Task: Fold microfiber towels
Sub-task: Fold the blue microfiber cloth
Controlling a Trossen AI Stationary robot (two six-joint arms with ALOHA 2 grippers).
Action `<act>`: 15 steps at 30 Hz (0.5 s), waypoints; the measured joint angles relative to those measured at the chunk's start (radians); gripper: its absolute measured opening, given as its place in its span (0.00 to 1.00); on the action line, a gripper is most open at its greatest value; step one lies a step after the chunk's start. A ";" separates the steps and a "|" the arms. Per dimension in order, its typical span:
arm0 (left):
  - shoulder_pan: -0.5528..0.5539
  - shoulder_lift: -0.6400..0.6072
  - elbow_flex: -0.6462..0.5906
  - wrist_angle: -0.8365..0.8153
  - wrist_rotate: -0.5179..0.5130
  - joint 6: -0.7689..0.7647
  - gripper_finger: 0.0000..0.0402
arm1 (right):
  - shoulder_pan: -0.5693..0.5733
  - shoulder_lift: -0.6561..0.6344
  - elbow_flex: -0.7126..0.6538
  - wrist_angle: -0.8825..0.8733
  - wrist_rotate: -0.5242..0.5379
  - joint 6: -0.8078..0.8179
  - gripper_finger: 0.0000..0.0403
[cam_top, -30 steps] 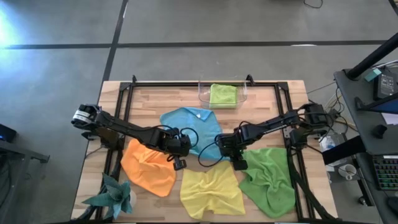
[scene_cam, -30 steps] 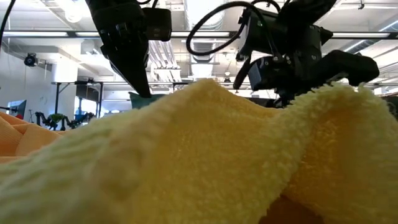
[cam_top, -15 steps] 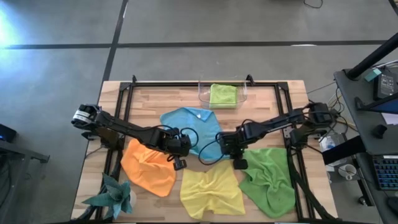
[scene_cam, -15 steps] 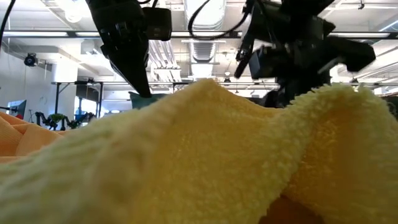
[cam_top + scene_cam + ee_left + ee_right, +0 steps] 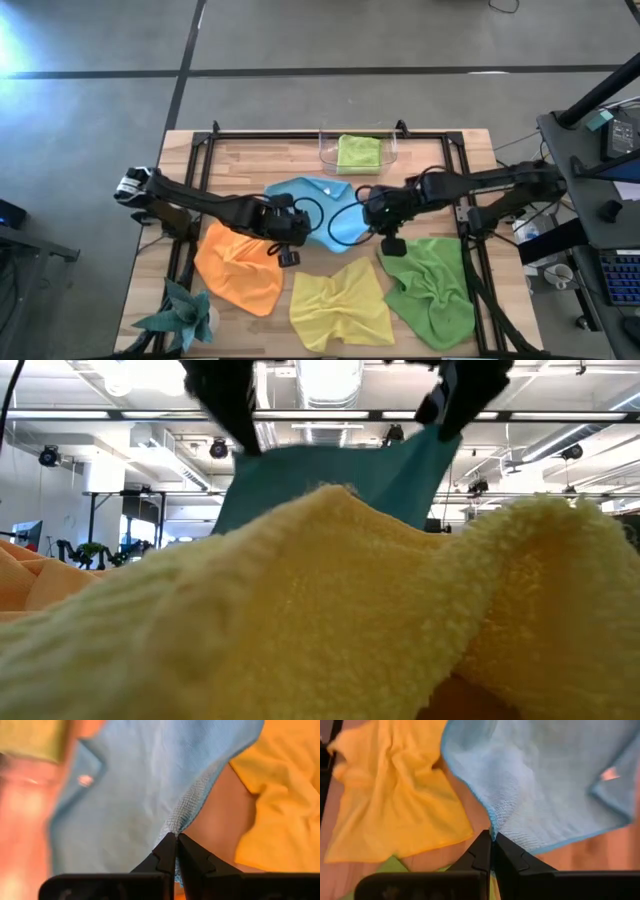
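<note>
Both grippers have lifted the blue towel (image 5: pixel 325 205) off the table.

Left arm reached in from the left edge toward mid-tabletop, elbow low | left gripper (image 5: pixel 283 222) jaws pinched together on a cloth edge | right arm reached in from the right edge, bent | right gripper (image 5: pixel 380 212) jaws likewise clamped on cloth | grippers near, apart.
</note>
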 joint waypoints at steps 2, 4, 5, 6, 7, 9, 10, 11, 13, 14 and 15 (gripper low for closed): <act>0.000 0.000 0.070 -0.043 -0.040 0.026 0.00 | -0.001 -0.010 0.042 -0.031 0.043 0.018 0.02; 0.000 -0.002 0.140 -0.076 -0.082 0.052 0.00 | -0.001 -0.012 0.094 -0.080 0.089 0.039 0.02; 0.000 -0.002 0.174 -0.094 -0.101 0.064 0.00 | -0.001 -0.012 0.119 -0.107 0.114 0.047 0.02; 0.000 -0.002 0.205 -0.110 -0.118 0.077 0.00 | -0.001 -0.012 0.146 -0.133 0.138 0.052 0.02; 0.000 -0.002 0.238 -0.126 -0.132 0.090 0.00 | -0.001 -0.011 0.171 -0.154 0.159 0.055 0.02; 0.000 -0.002 0.295 -0.157 -0.166 0.114 0.00 | -0.001 -0.011 0.219 -0.192 0.189 0.062 0.02; 0.000 -0.003 0.321 -0.168 -0.183 0.125 0.00 | -0.001 -0.011 0.241 -0.211 0.202 0.069 0.02; 0.000 -0.003 0.344 -0.178 -0.199 0.133 0.00 | -0.001 -0.011 0.261 -0.226 0.208 0.081 0.02; 0.000 -0.003 0.388 -0.197 -0.231 0.141 0.00 | -0.001 -0.011 0.299 -0.243 0.211 0.097 0.02; 0.000 -0.003 0.409 -0.205 -0.247 0.148 0.00 | -0.001 -0.011 0.315 -0.249 0.215 0.106 0.02; 0.000 -0.003 0.427 -0.205 -0.261 0.160 0.00 | -0.001 -0.013 0.332 -0.251 0.227 0.110 0.02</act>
